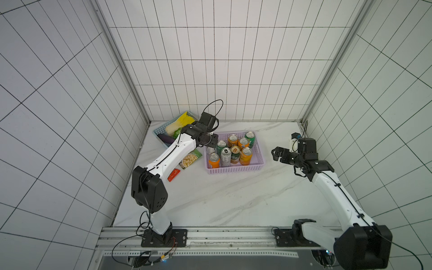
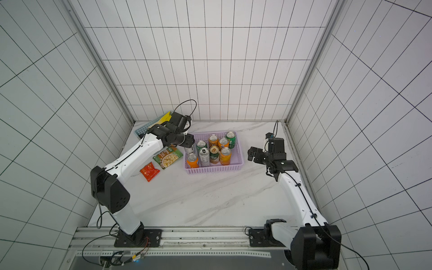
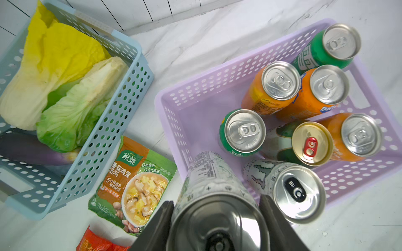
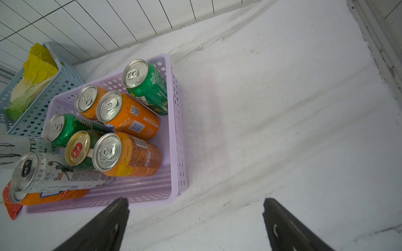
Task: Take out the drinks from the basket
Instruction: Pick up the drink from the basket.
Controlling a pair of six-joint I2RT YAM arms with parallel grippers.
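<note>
Marble top (image 1: 233,198) w/ lilac basket (image 1: 236,171), L gripper (image 3: 216,208) round slim can (image 3: 208,173)

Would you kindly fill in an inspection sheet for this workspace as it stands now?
Surface: white marbled table, no spills seen.
Job's things: lilac basket holds eight upright cans; a ninth, the slim silver-white can, is gripped at its left end.
Clutter: green soup packet, red packet and blue vegetable basket, all left of the lilac basket.
Grippers: left gripper jaws shut on the slim silver-white can; right gripper jaws open, empty, right of the lilac basket.
Cables: black cable loop over the left wrist; loose wires at the base rail.
Surroundings: white tiled walls; nothing else seen.
</note>
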